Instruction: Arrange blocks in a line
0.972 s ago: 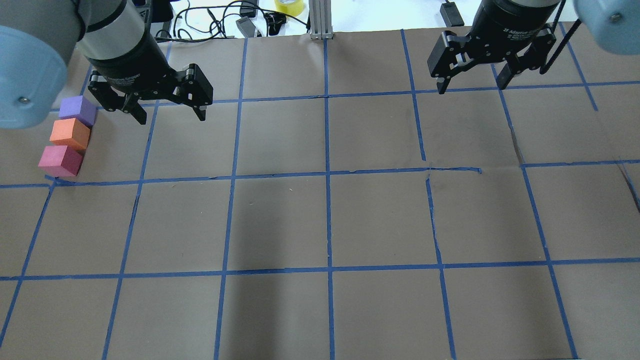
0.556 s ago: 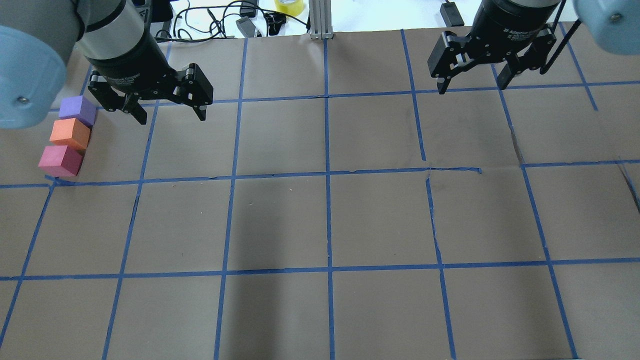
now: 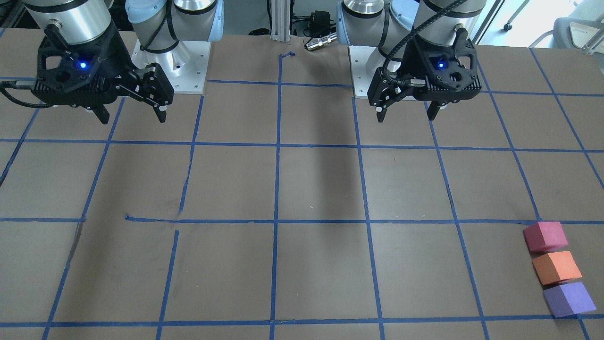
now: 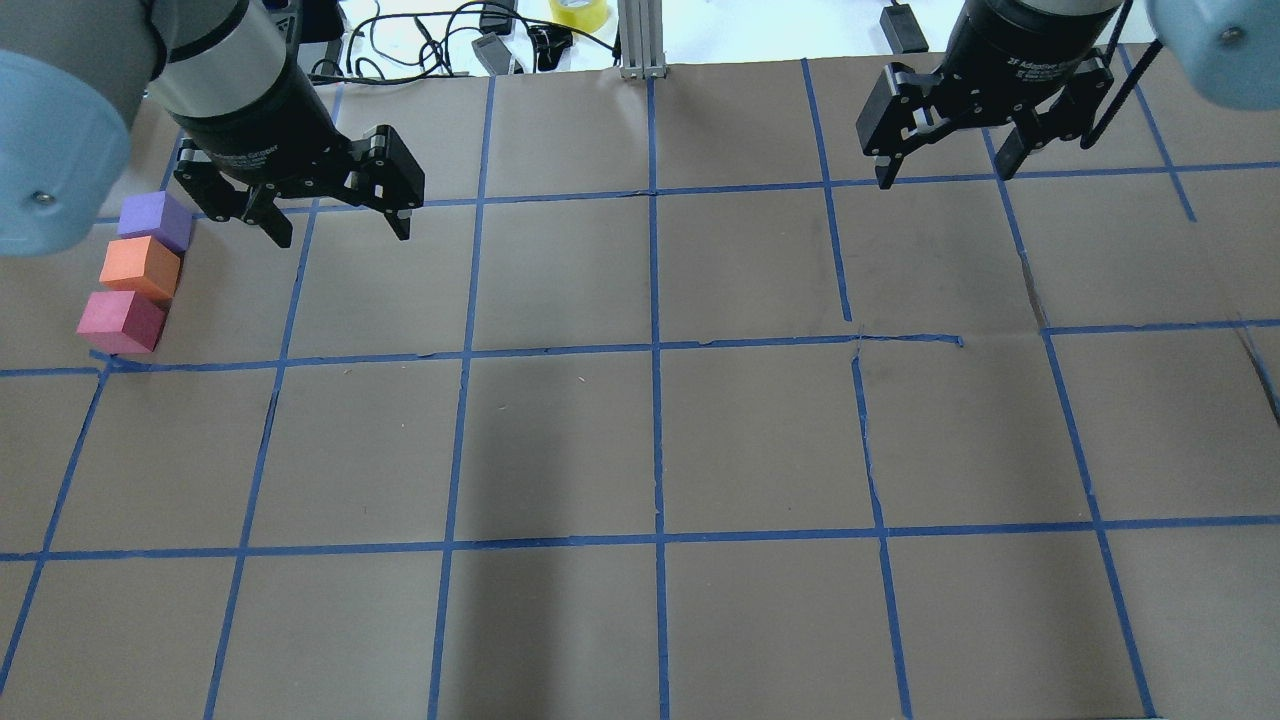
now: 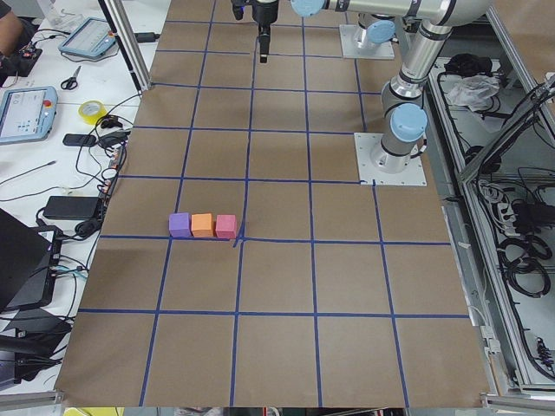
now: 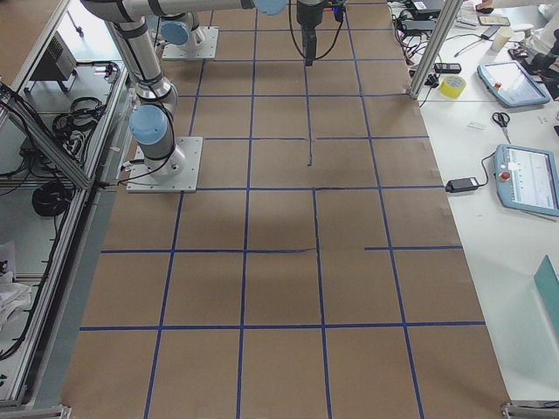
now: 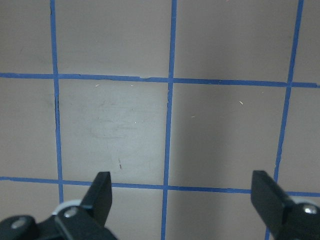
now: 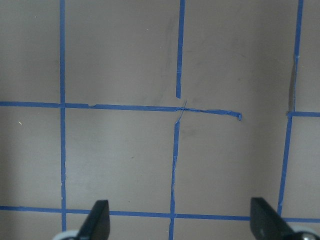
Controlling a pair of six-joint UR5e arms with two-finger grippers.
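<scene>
Foam, three items: purple cube (image 4: 155,218), orange cube (image 4: 140,266), red-pink cube (image 4: 120,320), touching in one row at the left end of the table (image 4: 650,440); we judge the line complete. Left gripper (image 4: 343,235): fingers spread, empty, raised well away from the purple cube, hence clear of the row. Right gripper (image 4: 942,178): fingers spread, empty, well apart.

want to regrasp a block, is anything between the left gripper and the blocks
Nothing visible does. The left gripper hangs open, and only bare paper lies between it and the purple block, orange block and pink block.
</scene>
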